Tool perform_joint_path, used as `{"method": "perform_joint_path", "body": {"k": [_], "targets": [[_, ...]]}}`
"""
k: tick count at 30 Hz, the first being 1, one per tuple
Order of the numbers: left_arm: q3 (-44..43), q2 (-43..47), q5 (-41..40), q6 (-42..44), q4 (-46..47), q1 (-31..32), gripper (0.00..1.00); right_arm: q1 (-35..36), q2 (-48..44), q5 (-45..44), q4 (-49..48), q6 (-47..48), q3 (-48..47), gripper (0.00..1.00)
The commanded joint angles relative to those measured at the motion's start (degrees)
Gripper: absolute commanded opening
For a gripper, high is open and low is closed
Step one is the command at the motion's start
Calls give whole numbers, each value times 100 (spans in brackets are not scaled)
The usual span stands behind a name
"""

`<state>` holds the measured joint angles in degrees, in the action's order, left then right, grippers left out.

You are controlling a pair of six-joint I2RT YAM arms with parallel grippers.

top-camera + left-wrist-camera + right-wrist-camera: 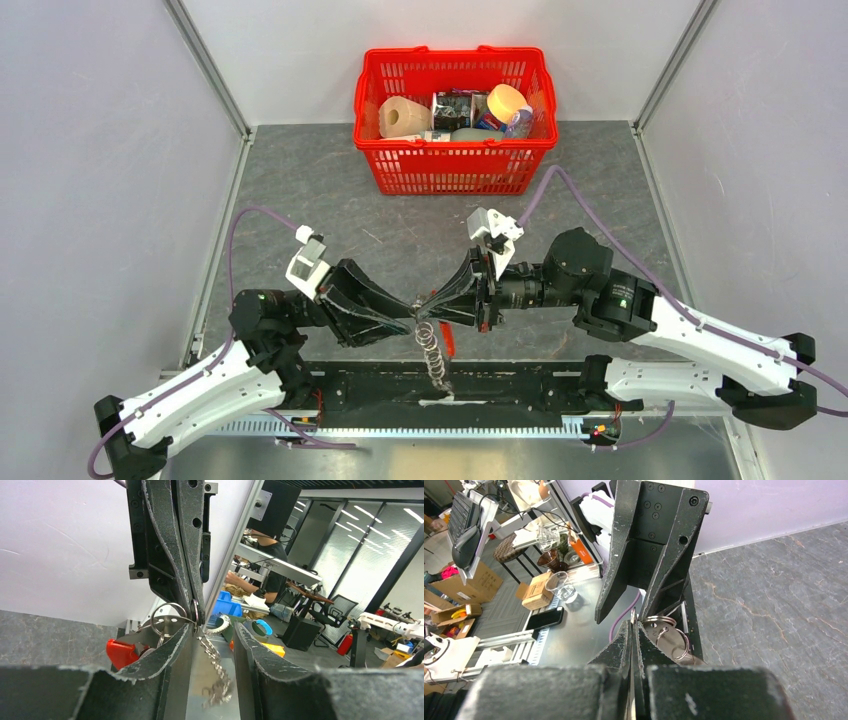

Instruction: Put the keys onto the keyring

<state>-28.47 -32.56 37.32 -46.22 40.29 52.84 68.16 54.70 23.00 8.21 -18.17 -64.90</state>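
Observation:
The keyring hangs in the air between my two grippers, over the table's near edge. Its silvery chain cluster [431,355] dangles down and its red strap [448,340] sits beside it. In the left wrist view its split rings [167,616], red strap [120,652] and chain [216,677] show. My right gripper [434,304] [632,622] is shut on a thin metal ring of the bunch. My left gripper [412,318] [214,628] faces it tip to tip, its jaws apart with nothing pinched, and one finger [172,647] rests against the rings. I cannot make out the keys.
A red basket [455,148] with a paper roll, packets and bottles stands at the back of the grey table [320,190]. A black rail [500,385] runs along the near edge under the hanging bunch. Grey walls close in both sides.

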Motion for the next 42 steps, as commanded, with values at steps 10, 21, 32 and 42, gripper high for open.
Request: {"method": "perform_joint_path", "body": {"k": [10, 21, 32, 42], "targets": [[-235, -34, -196, 236, -52, 16, 23, 100, -62, -242, -734, -82, 225, 0], [-205, 73, -295, 261, -109, 15, 23, 135, -164, -364, -553, -13, 344, 0], [-215, 61, -326, 271, -188, 15, 11, 223, -175, -300, -400, 40, 390, 0], [-208, 109, -426, 323, -293, 11, 11, 312, -202, -321, -259, 132, 381, 0]]}}
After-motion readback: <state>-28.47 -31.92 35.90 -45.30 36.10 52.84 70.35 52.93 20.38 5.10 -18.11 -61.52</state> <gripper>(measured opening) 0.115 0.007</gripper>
